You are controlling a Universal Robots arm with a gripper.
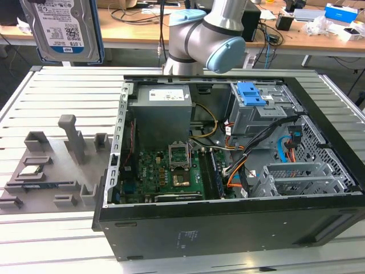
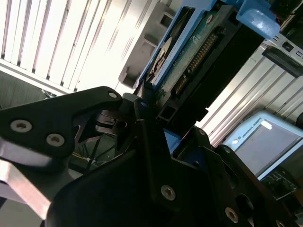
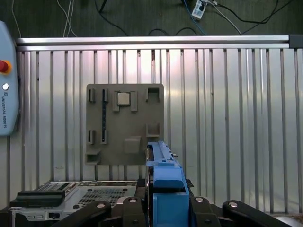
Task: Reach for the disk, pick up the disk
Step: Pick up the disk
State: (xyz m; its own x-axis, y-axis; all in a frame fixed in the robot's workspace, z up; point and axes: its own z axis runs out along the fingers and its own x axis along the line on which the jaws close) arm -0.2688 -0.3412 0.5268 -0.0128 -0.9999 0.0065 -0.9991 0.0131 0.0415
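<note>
The disk (image 1: 65, 28) is a silver hard drive with a white-and-blue label and a blue bracket. It hangs upright in the air at the exterior view's top left, high above the slatted table. In the second wrist view my gripper (image 2: 142, 101) is shut on the disk (image 2: 189, 52), with its black fingers (image 2: 90, 101) clamped on the drive's edge near the connector. In the first wrist view the disk's blue bracket (image 3: 165, 189) stands edge-on in my gripper (image 3: 165, 210), far above the table.
An open computer case (image 1: 228, 228) lies on the slatted table (image 1: 68, 97), with a grey power supply (image 1: 159, 111) and a drive cage with a blue latch (image 1: 251, 94). A grey fixture plate (image 1: 51, 165) (image 3: 125, 125) sits beside it. A teach pendant (image 3: 7, 80) lies at the table's edge.
</note>
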